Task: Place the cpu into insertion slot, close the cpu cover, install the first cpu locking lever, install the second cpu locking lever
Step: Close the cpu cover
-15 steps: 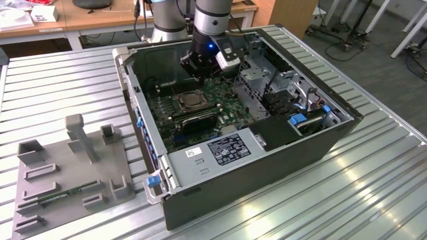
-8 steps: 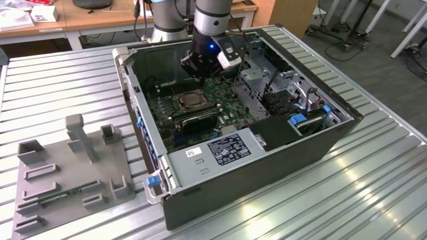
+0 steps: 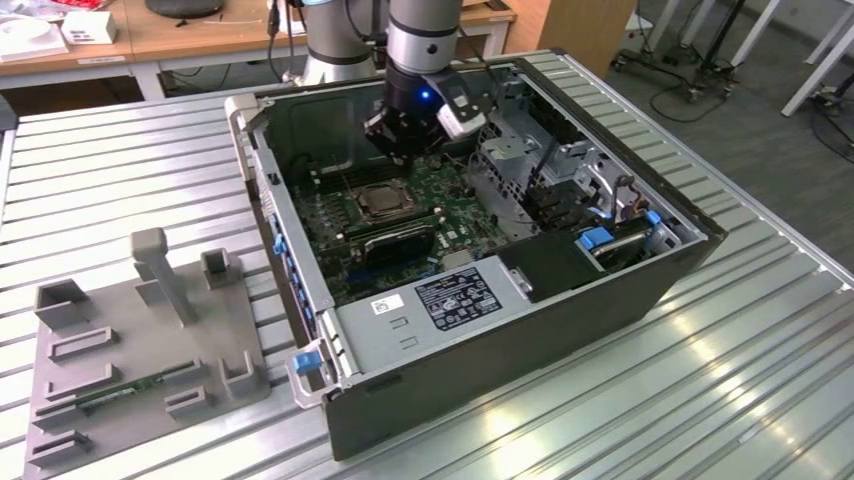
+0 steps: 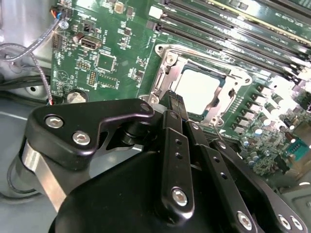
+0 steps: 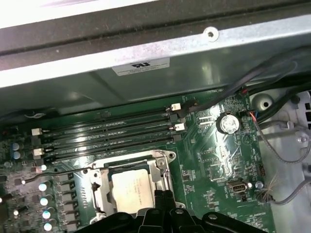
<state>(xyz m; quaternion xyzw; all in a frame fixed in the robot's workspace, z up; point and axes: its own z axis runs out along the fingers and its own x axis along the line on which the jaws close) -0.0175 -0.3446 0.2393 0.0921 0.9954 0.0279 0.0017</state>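
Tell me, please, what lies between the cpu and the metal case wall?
In the first wrist view, a bank of long black memory slots runs across the green board between the cpu and the metal case wall.

a robotics lab: ribbed metal bench (image 3: pixel 747 380), wooden desks (image 3: pixel 214 35), wheeled equipment stands (image 3: pixel 663 62).

The tool (image 3: pixel 398 150) hangs inside the open case (image 3: pixel 534 330), which rests on the tabletop (image 3: pixel 694 400). Just beneath and ahead of the tool's tips lies the cpu (image 5: pixel 130 189), framed by the cpu cover (image 5: pixel 163 172) lying flat on it. Beyond the cpu from the tool run the memory slots (image 5: pixel 107 133), all on the board (image 5: pixel 214 155). Well apart from the tool, outside the case toward the exterior view's left, a fixture block (image 3: pixel 147 350) sits on the tabletop.
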